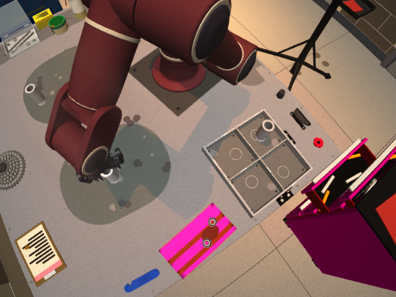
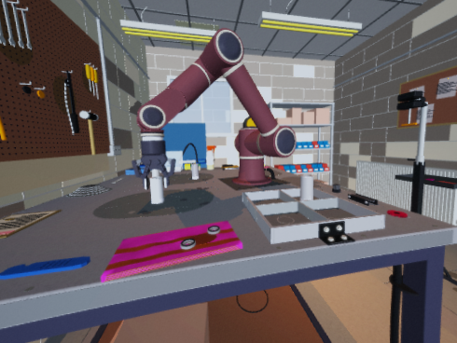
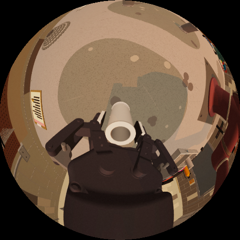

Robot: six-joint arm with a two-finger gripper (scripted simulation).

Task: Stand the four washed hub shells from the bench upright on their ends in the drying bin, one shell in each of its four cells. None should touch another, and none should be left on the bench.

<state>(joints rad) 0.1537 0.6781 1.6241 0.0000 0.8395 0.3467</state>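
On the bench's left half, a pale hub shell (image 1: 112, 175) (image 2: 156, 188) (image 3: 120, 123) stands upright on a dark stain, and my open gripper (image 1: 104, 169) (image 2: 155, 174) (image 3: 120, 124) sits around its top end without holding it. Another shell (image 1: 35, 93) (image 2: 195, 171) stands upright far back on the left. The grey four-cell drying bin (image 1: 256, 160) (image 2: 310, 212) lies on the right, with one shell (image 1: 264, 129) (image 2: 306, 187) upright in its back cell. Two small rings (image 1: 212, 222) (image 1: 207, 242) (image 2: 188, 243) (image 2: 213, 229) sit apart on the pink mat (image 1: 198, 238) (image 2: 172, 249) at the front.
A magenta cart (image 1: 348, 215) of tools stands off the bench's right edge. A clipboard (image 1: 40, 253), a blue handle (image 1: 141, 280) and a cassette sprocket (image 1: 11, 169) lie on the left; a red knob (image 1: 318, 142) and black parts sit beside the bin. A tripod (image 1: 311, 42) stands behind.
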